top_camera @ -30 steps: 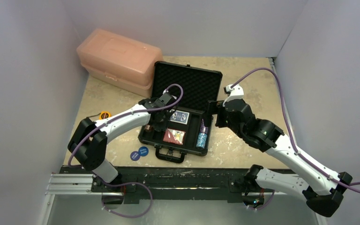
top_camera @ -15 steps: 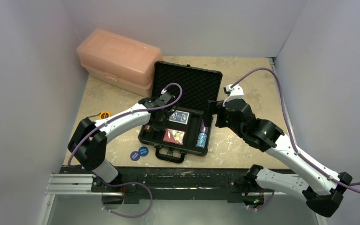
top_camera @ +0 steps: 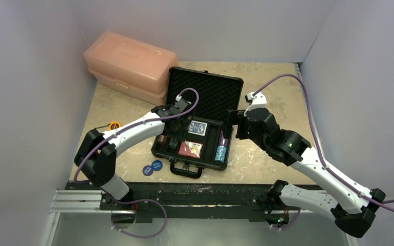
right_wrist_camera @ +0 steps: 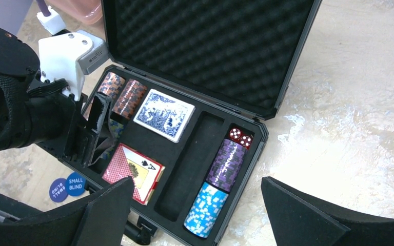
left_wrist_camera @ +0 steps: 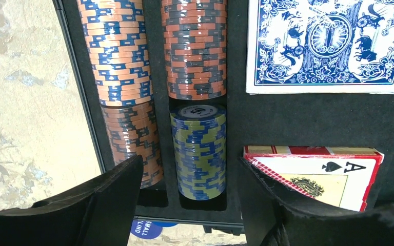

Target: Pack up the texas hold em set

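Observation:
The black briefcase (top_camera: 205,89) lies open at the table's centre. In the left wrist view its left slots hold orange chip stacks (left_wrist_camera: 118,51) and a yellow-and-blue stack (left_wrist_camera: 199,148), beside the blue deck (left_wrist_camera: 331,46) and the red deck (left_wrist_camera: 318,171). My left gripper (left_wrist_camera: 190,169) is open and empty just above the yellow-and-blue stack. My right gripper (right_wrist_camera: 197,184) is open and empty, hovering over the case's right side. Purple chips (right_wrist_camera: 227,164), light blue chips (right_wrist_camera: 205,210) and red dice (right_wrist_camera: 240,137) fill the right slot. Two blue discs (top_camera: 152,167) lie on the table by the case's front left corner.
The pink plastic box (top_camera: 131,66) stands at the back left. A small yellow tape measure (top_camera: 115,125) lies at the left by my left arm. One long slot (right_wrist_camera: 184,164) in the case holds nothing. Walls close in on three sides.
My left gripper has opened wider over the chip stacks in the left slots. The right arm has not moved.

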`<state>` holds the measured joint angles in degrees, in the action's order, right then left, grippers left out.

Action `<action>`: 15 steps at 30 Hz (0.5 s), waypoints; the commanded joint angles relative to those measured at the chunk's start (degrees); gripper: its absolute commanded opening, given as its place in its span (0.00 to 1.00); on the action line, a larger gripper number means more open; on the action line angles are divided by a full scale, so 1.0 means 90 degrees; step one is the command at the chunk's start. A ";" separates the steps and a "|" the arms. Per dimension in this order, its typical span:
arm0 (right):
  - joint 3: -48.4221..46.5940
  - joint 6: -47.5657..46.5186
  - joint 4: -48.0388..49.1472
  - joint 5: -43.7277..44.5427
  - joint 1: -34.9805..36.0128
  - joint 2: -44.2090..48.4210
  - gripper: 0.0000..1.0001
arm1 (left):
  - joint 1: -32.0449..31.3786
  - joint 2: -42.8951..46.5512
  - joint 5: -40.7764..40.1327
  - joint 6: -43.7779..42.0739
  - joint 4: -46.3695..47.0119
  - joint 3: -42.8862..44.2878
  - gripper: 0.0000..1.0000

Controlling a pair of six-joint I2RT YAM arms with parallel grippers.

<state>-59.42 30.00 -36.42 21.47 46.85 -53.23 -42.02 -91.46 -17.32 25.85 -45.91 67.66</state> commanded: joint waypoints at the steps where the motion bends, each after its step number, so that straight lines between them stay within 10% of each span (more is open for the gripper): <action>1: 0.0024 0.0007 0.0073 -0.0004 -0.0030 0.0026 0.99 | 0.0030 0.0227 -0.0125 0.0108 0.0042 0.0213 0.66; 15: 0.0251 -0.0042 0.0277 -0.0095 -0.0059 0.0064 0.99 | 0.0020 0.1975 0.0415 0.0230 0.0282 -0.1196 0.46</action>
<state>-57.45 30.00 -35.94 21.28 46.78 -53.19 -42.02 -76.93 -15.57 26.24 -45.28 60.66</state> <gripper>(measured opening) 0.987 0.504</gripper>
